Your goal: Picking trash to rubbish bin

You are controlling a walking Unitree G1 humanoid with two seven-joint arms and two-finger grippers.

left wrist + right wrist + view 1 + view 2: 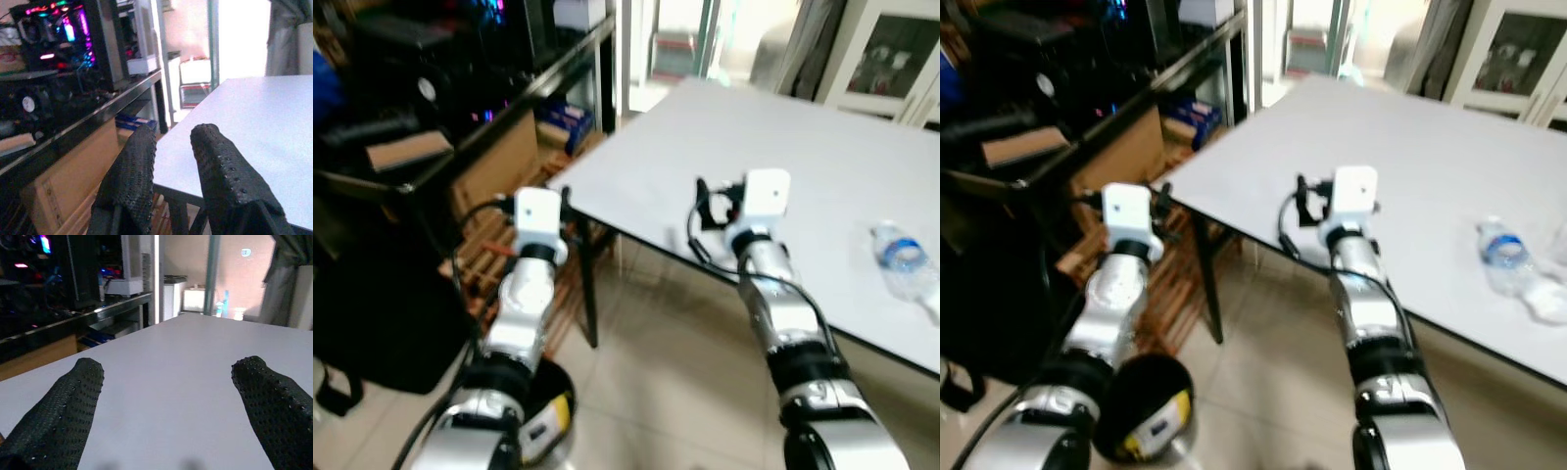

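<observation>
Up front, the right gripper (pixel 166 396) hangs over the white table's (pixel 822 166) near edge, fingers spread wide and empty. Beside the table corner, the left gripper (pixel 168 156) shows a narrow gap, holding nothing. Well right, a plastic bottle (pixel 906 264) lies on the table.

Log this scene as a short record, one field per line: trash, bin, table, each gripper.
trash: plastic bottle lying on its side on the table, to the robot's right
bin: dark round bin on the floor by the left arm, something yellow inside
table: white table, corner toward the robot
left gripper: fingers slightly apart, holding nothing, off the table's corner
right gripper: open wide, empty, above the table top, apart from the bottle
</observation>
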